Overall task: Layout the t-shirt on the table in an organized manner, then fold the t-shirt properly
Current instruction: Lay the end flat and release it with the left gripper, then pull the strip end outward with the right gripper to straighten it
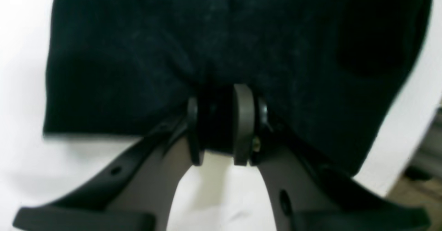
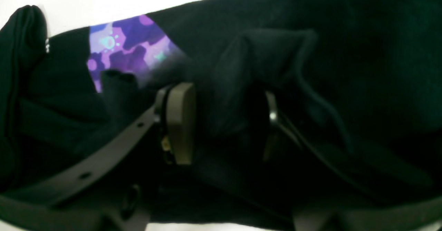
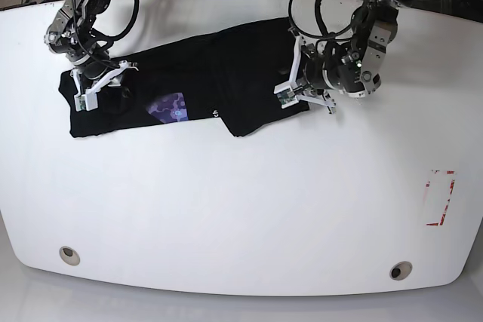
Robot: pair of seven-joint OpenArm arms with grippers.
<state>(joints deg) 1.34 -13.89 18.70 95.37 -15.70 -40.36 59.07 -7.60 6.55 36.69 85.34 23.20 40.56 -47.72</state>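
The black t-shirt [image 3: 226, 73] lies crumpled in a strip across the far left half of the white table [image 3: 241, 209], with a purple patch of print [image 3: 170, 107] showing. My left gripper [image 3: 296, 90] is at the shirt's right end. In the left wrist view its jaws [image 1: 221, 120] are shut on a pinch of black fabric [image 1: 172, 51]. My right gripper [image 3: 102, 84] is at the shirt's left end. In the right wrist view it [image 2: 224, 120] is shut on a thick bunched fold of the t-shirt [image 2: 345, 51], beside the purple print [image 2: 127, 48].
Two round grey grommet holes [image 3: 69, 255] [image 3: 400, 270] sit near the table's front edge. A small red-outlined rectangle [image 3: 440, 197] marks the right side. Cables run along the floor behind the far edge. The table's edge [image 1: 411, 144] shows right of the left gripper.
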